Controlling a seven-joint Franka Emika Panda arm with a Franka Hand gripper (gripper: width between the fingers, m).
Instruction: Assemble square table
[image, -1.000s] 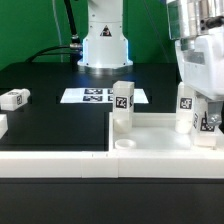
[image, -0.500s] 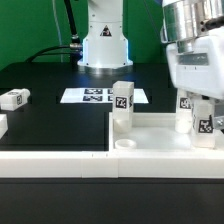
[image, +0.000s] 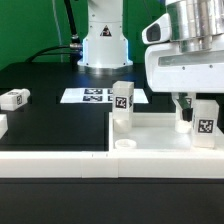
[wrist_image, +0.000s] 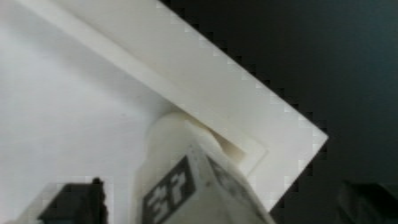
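The white square table top (image: 160, 124) lies on the exterior view's right, rim up. One tagged white leg (image: 122, 104) stands upright at its far left corner. Another tagged leg (image: 205, 124) stands upright at its right side. My gripper (image: 188, 102) hangs around the top of that right leg, open, with the leg between its fingers. In the wrist view the same leg (wrist_image: 192, 178) rises between my two dark fingertips (wrist_image: 71, 203), with a gap on each side, and the table top's corner rim (wrist_image: 214, 80) lies beyond it. A round hole (image: 125, 144) shows in the near left corner.
A loose tagged leg (image: 14, 98) lies on the black table at the exterior view's left, with another white piece (image: 2, 125) at the left edge. The marker board (image: 97, 96) lies before the robot base (image: 103, 45). A long white border wall (image: 60, 160) runs along the front.
My gripper was low around the right leg a second ago. It has since opened and let go of the leg. The leg stays standing.
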